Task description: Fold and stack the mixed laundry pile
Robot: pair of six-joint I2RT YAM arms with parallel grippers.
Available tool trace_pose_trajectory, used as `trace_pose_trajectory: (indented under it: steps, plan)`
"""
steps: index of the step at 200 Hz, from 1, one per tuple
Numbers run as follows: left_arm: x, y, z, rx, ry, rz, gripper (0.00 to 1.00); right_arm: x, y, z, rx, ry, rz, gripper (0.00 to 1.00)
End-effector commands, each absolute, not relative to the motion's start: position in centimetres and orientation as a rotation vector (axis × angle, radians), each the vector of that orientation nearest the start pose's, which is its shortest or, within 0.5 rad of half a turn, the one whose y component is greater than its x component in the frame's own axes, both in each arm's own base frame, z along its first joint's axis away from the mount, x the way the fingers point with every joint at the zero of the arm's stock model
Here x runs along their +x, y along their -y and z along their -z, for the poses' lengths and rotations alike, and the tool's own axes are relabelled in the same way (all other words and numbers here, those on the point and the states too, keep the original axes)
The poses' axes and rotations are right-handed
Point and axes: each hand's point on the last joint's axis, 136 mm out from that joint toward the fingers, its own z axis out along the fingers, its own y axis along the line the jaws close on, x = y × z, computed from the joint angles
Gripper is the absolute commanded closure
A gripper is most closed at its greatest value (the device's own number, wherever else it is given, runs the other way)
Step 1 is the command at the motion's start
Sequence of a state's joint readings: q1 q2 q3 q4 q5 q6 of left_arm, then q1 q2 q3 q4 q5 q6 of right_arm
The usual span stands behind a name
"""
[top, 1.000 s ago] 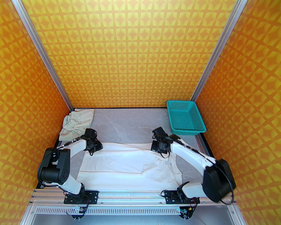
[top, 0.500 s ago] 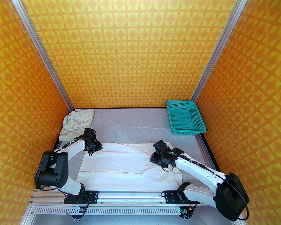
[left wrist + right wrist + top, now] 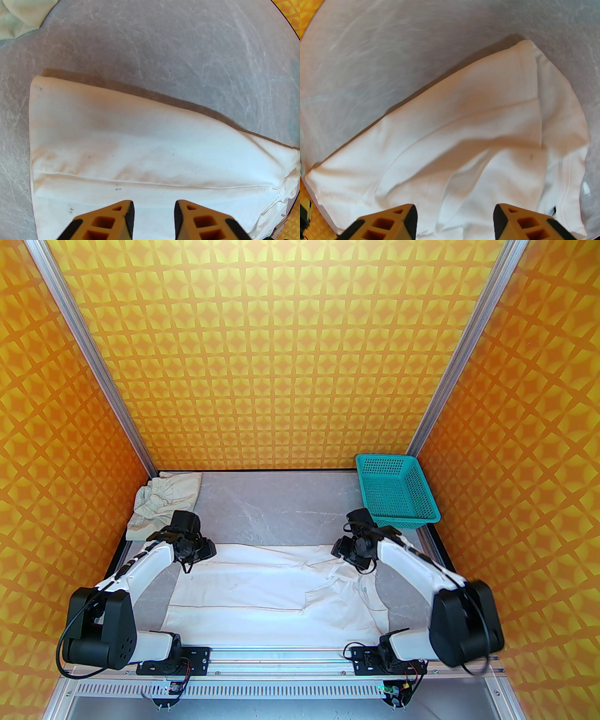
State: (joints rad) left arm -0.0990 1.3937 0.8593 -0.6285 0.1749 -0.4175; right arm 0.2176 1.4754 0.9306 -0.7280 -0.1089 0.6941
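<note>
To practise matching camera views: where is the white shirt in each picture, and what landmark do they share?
Top external: white shirt spread flat, lower centre.
Left wrist: white shirt across the lower half.
Right wrist: white shirt, rumpled, across the lower half.
Shared landmark: grey table beyond it.

The white long-sleeved shirt point(image 3: 262, 587) lies spread flat across the lower middle of the top view. Its left half is smooth and its right end is rumpled and bunched. The beige-cream piece point(image 3: 159, 507) lies crumpled well apart at middle left, its gathered elastic band showing.
</note>
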Motion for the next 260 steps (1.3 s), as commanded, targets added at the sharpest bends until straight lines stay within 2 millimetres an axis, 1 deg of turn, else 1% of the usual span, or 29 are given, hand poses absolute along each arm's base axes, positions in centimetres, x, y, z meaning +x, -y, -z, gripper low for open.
trace_pose_trajectory:
  steps: [1,32,52,79,90,117,131,148,193,226,260]
  plan:
    - [29.7,6.0,-7.4,-0.373,-2.76,0.381,0.66,31.0,-9.4,-6.7,0.65,-2.805,-0.424,0.43]
    - [29.9,6.0,-7.3,-0.374,-2.754,0.383,0.66,31.0,-10.5,-5.1,0.724,-2.807,-0.525,0.44]
    - [29.9,6.0,-7.2,-0.37,-2.755,0.381,0.66,31.2,-10.9,-4.6,0.736,-2.809,-0.548,0.49]
    - [29.9,5.9,-7.1,-0.37,-2.755,0.38,0.66,31.3,-10.7,-4.2,0.731,-2.822,-0.524,0.62]
    - [29.9,6.0,-7.1,-0.366,-2.752,0.38,0.66,31.2,-10.6,-4.4,0.72,-2.824,-0.509,0.69]
    - [30.0,5.9,-7.1,-0.37,-2.746,0.383,0.66,31.0,-10.3,-5.6,0.693,-2.81,-0.502,0.88]
    - [30.0,6.0,-7.0,-0.374,-2.744,0.386,0.66,30.7,-10.3,-6.5,0.675,-2.801,-0.505,0.94]
    - [30.1,5.9,-6.8,-0.377,-2.747,0.384,0.66,30.1,-10.3,-7.1,0.664,-2.794,-0.51,1.0]
    - [30.2,6.0,-6.7,-0.378,-2.745,0.385,0.66,27.6,-10.8,-7.9,0.653,-2.795,-0.525,1.0]
    - [30.2,5.9,-6.6,-0.382,-2.744,0.385,0.66,25.2,-11.0,-7.7,0.667,-2.804,-0.518,1.0]
    - [30.3,5.9,-6.5,-0.381,-2.744,0.385,0.66,23.6,-11.5,-7.6,0.694,-2.792,-0.543,1.0]
